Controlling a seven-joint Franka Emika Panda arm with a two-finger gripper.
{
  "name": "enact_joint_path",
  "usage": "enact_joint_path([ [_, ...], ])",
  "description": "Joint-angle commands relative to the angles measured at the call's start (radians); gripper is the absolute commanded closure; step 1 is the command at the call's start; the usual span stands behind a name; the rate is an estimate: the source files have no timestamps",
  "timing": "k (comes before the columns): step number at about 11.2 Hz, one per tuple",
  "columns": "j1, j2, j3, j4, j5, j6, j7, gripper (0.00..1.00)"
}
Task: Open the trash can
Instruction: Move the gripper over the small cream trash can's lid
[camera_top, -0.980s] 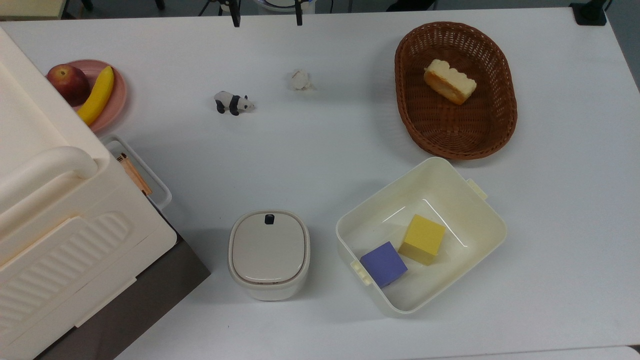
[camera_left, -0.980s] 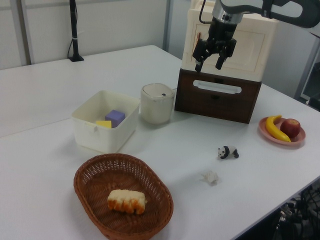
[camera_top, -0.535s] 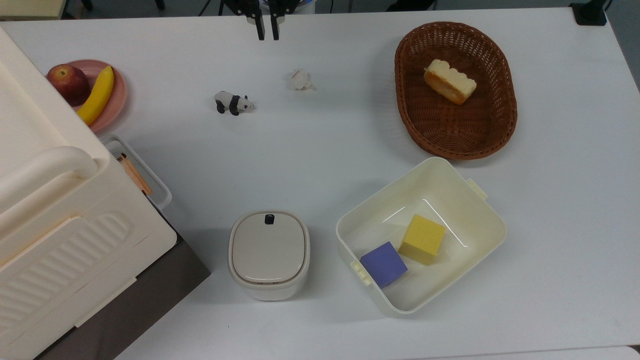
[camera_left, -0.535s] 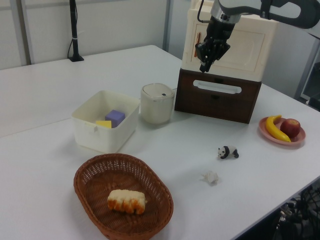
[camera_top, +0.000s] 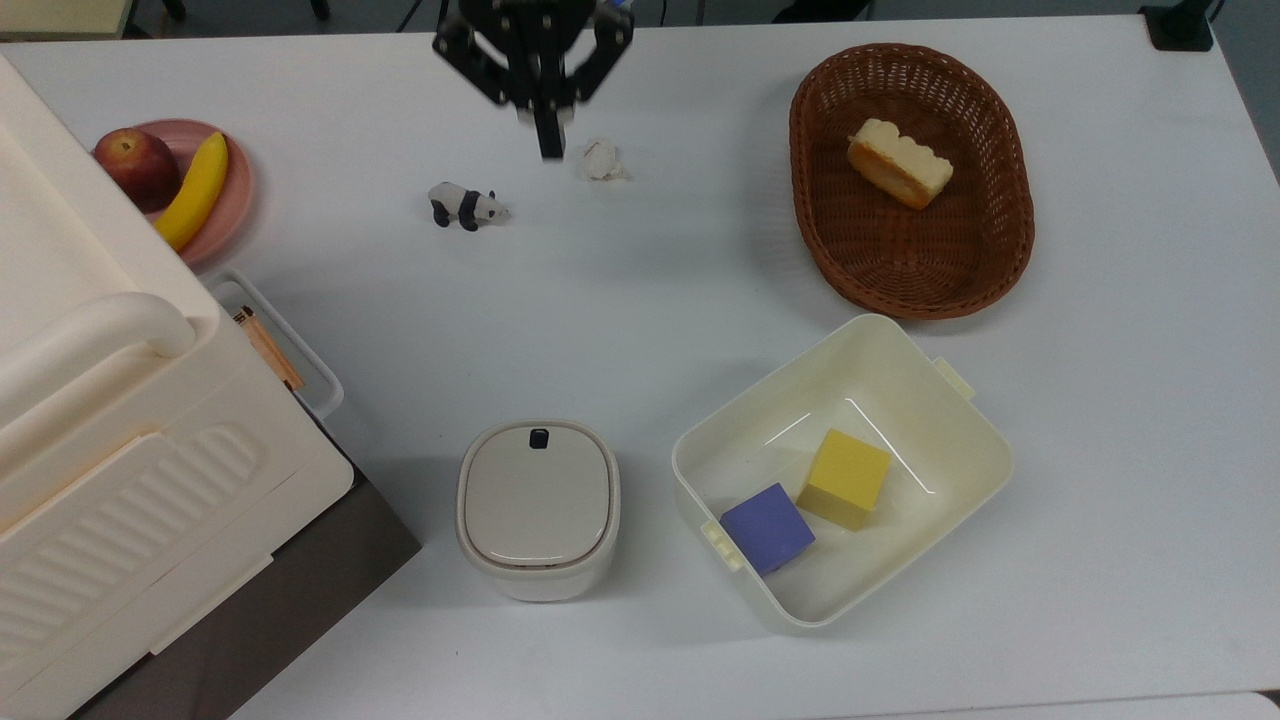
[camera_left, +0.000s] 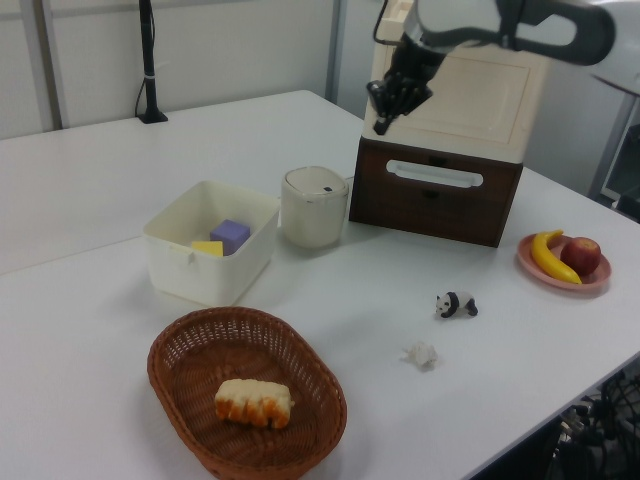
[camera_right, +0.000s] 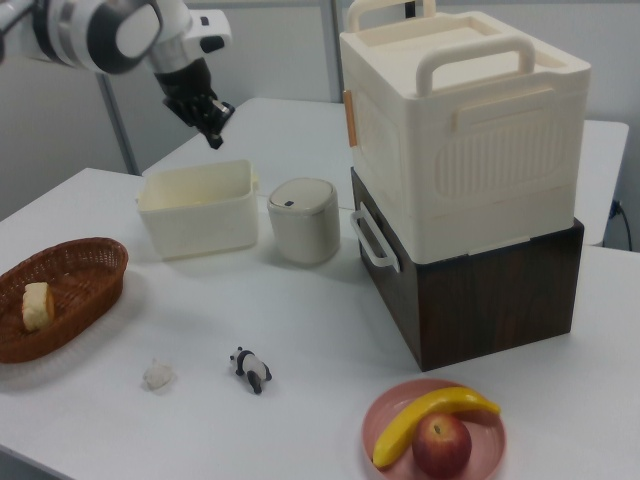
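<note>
The trash can is a small cream bin whose flat grey-beige lid lies shut, with a black button at the lid's far edge. It stands at the table's near edge in the top view, and also shows in the left view and the right view. My gripper is shut on nothing, its fingers pressed together and pointing down. It hangs high in the air, well apart from the can, toward the top view's upper side. In the right view the gripper sits above the tub.
A cream tub holding a yellow and a purple cube stands right of the can in the top view. A big cream ribbed box on a brown cabinet stands to its left. Farther off are a wicker basket with bread, a toy panda, crumpled paper and a fruit plate.
The fingers went from wide open to shut. The gripper moved down the top view toward the can, and leftward in the left view.
</note>
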Motion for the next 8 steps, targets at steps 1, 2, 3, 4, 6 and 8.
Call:
enact_joint_path([
  [1, 0.009, 0.137, -0.002, 0.074, 0.011, 0.135, 0.029, 1.0],
  [2, 0.007, 0.179, -0.003, 0.122, 0.007, 0.135, 0.029, 1.0],
  [3, 0.004, 0.201, -0.005, 0.142, -0.001, 0.138, 0.021, 1.0],
  [4, 0.0, 0.221, -0.006, 0.153, -0.022, 0.17, 0.021, 1.0],
  [6, 0.003, 0.271, -0.008, 0.162, -0.054, 0.239, 0.026, 1.0],
  [8, 0.004, 0.325, -0.008, 0.188, -0.062, 0.25, 0.026, 1.0],
])
